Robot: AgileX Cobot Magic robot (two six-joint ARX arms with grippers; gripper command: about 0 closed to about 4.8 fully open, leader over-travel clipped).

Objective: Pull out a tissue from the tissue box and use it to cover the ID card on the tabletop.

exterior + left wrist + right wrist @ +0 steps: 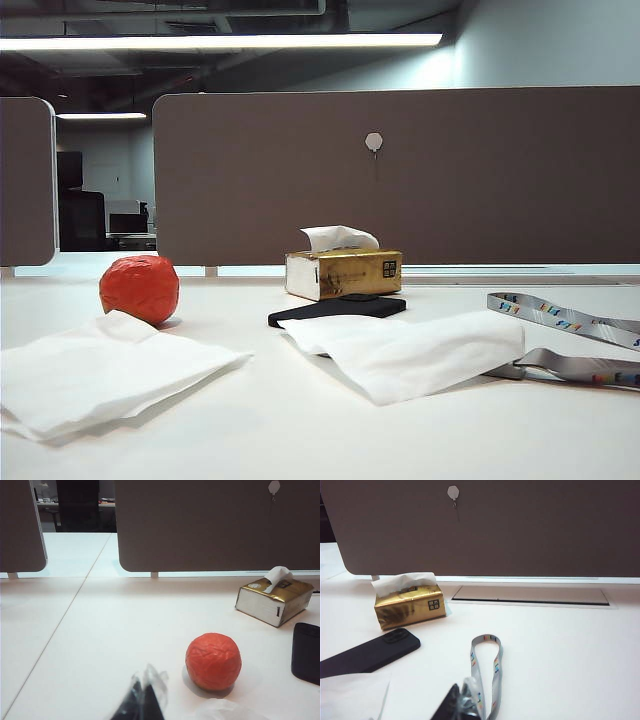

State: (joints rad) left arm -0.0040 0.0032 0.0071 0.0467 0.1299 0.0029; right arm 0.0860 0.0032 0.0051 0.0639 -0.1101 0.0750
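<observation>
Landmark: the tissue box (343,273), gold with white ends, standing upright on the tabletop (300,430) toward the far side, just short of the brown partition (420,170). Nearest the exterior camera, well in front of the box and to its left, lies a thicker layered white napkin (95,372), flat. In front of the box and slightly right lies the tissue (410,352), a single thin creased sheet spread flat; the ID card is not visible anywhere, presumably under that sheet, though the view cannot confirm it. A grey lanyard (570,340) with coloured marks runs out from the tissue's right edge and loops away to the right of the box. A black phone-like slab (338,308) lies directly in front of the box, touching or nearly touching its base. An orange-red crumpled ball (139,288) sits left of the box, a little nearer than it, just behind the napkin. A white tuft rises from the box's top slot. Neither arm appears in the exterior view. Left gripper (143,700): low over the table, on the near side of the ball, fingers together, nothing between them. Right gripper (461,702): near side of the lanyard loop, well in front of the box, jaws closed and empty.
</observation>
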